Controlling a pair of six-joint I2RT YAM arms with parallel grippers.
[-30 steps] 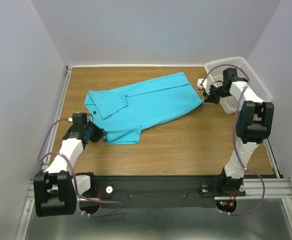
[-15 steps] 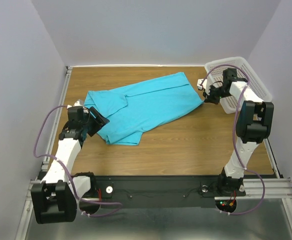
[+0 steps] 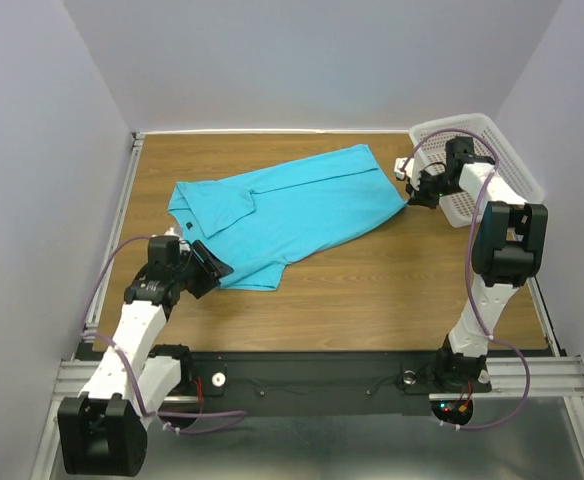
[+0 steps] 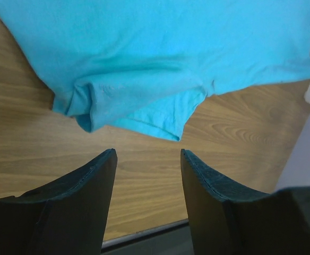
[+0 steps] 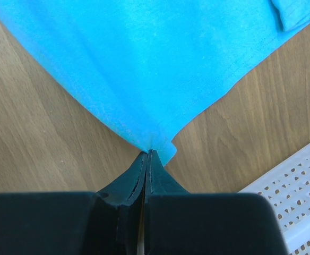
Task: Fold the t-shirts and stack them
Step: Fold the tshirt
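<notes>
T-shirt [image 3: 282, 210], turquoise, lies spread and rumpled across the wooden counter [image 3: 372, 290]. Right jaws are pinched closed on its far-right corner, beside the white perforated basket [image 3: 492, 128]. Left jaws stand wide apart, empty, just short of its bunched near edge.

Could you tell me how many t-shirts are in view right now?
1. The turquoise t-shirt lies across the middle of the table, one corner pinched in the right gripper; the basket could hide more.

a white perforated basket [image 3: 509, 150] sits at the far right corner of the wooden table [image 3: 372, 285].
</notes>
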